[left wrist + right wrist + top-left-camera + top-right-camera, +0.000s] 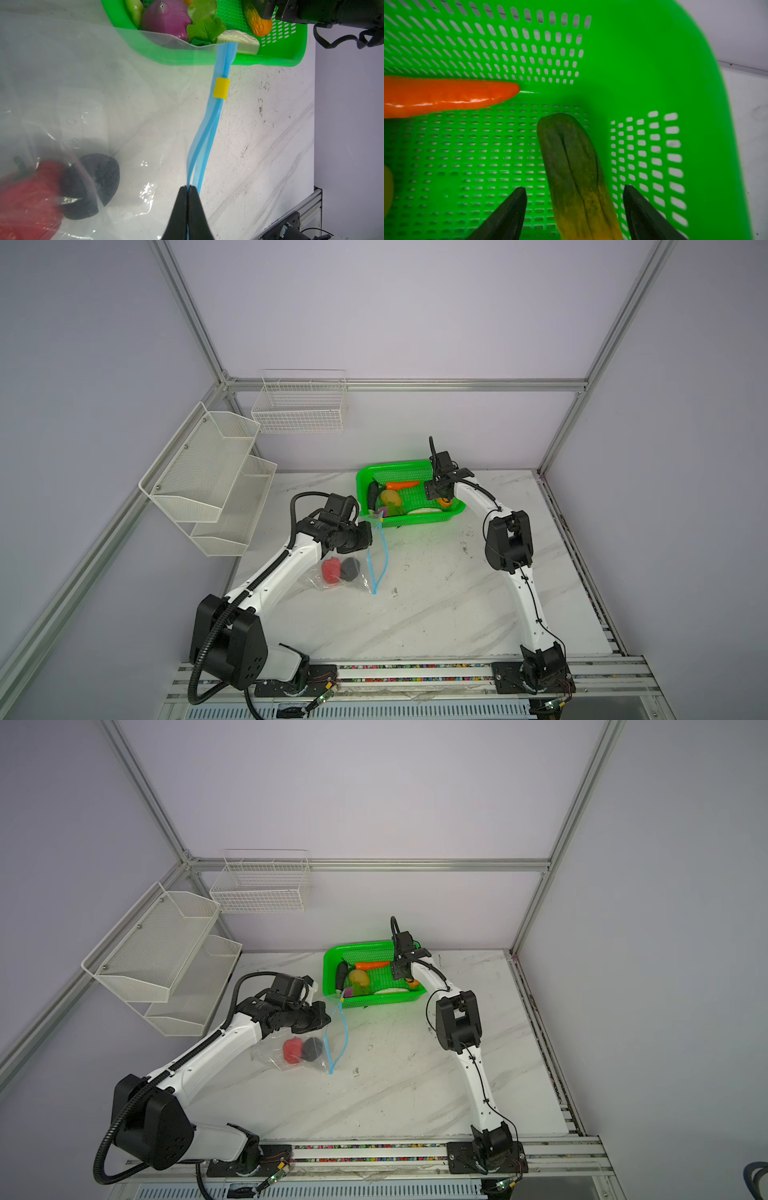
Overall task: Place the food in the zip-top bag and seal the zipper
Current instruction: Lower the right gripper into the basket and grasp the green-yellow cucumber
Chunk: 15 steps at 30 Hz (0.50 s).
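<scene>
Blue zipper [209,128], green perforated basket [654,62]

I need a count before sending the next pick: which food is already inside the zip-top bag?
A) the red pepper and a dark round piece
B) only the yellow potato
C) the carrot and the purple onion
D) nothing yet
A: the red pepper and the dark round piece lie behind the clear plastic of the zip-top bag, while the carrot lies in the green basket.
</scene>
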Tool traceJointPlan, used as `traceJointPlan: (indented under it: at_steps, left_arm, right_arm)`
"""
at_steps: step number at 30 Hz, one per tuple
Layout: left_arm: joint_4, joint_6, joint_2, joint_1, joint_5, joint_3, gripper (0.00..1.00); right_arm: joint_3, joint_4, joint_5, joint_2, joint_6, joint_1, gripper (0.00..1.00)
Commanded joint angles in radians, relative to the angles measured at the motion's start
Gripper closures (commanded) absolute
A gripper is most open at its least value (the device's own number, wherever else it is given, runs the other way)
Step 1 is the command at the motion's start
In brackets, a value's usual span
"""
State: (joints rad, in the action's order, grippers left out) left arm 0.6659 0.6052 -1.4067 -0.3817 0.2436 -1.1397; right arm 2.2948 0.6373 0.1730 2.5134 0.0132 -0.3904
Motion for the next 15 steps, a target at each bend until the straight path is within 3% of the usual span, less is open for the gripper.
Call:
traceJointPlan:
  at_steps: [1,7,15]
  left_arm:
    - [-0.037,-0.018,0.002,0.004,0.022,-0.084,1.00]
    - [-0.038,-0.018,0.003,0.003,0.028,-0.084,1.00]
    - [-0.041,-0.017,0.002,0.003,0.026,-0.077,1.00]
  right_arm:
    - [0.018,0.022,-0.032,0.024,-0.015,0.007,0.22]
    - [0.033,0.024,-0.051,0.057,-0.006,0.009,0.24]
    - [0.043,0.006,-0.061,0.046,-0.002,0.012,0.36]
